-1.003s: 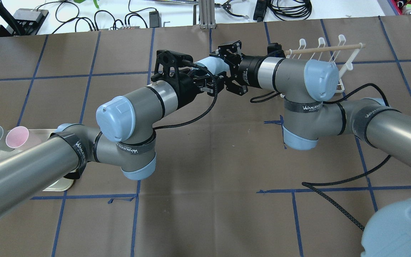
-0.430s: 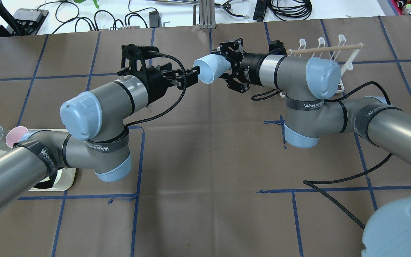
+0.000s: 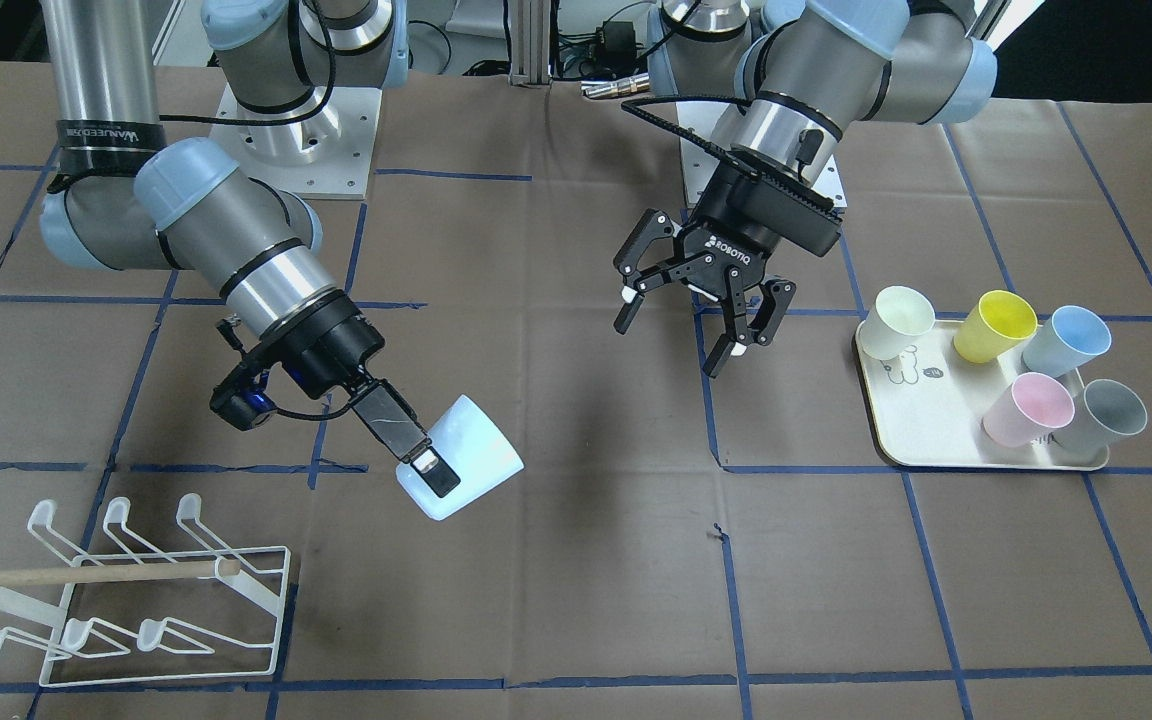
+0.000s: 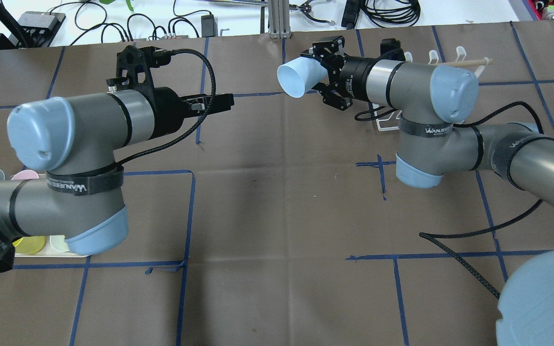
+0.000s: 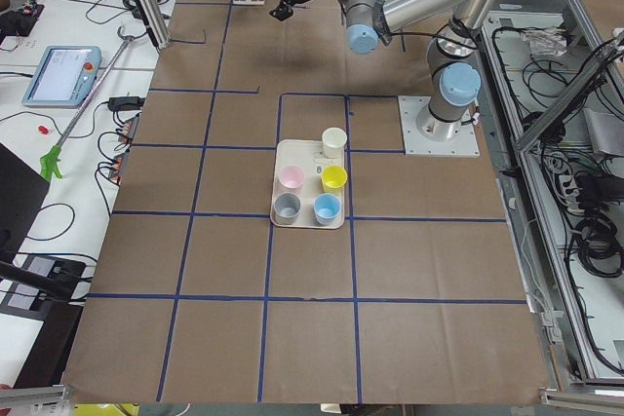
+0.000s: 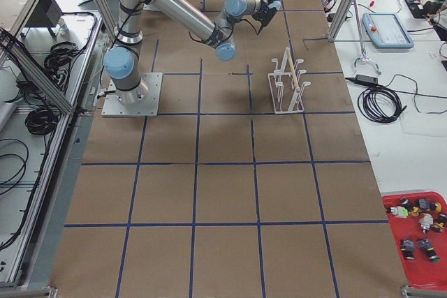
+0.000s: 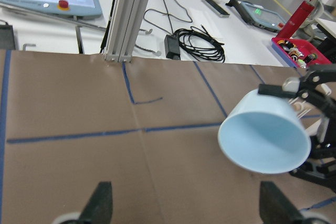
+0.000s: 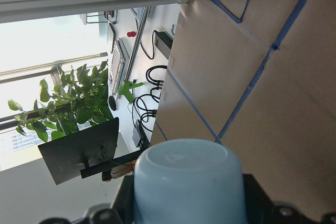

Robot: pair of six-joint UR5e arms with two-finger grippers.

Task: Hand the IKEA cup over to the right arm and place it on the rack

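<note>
One cup aloft: grips pale-blue IKEA cup (image 4: 296, 79) sideways in right claw (image 4: 319, 72), above the desk (image 3: 576, 600), near white wire rack (image 3: 86, 575), not touching. Holds left claw (image 3: 669, 343) released, empty, well apart from cup.

1. Brown paper is covering the table (image 4: 277, 298), with blue tape lines (image 4: 113, 265) running across it in a grid.
2. A white bench (image 5: 88, 7) is running along the table's far edge, carrying black cables (image 7: 202, 40) and a grey pendant (image 5: 60, 73).
3. An aluminium post (image 7: 128, 14) is standing at that edge.
4. Daylight is coming through a window (image 8: 31, 40) behind a leafy plant (image 8: 73, 103).
</note>
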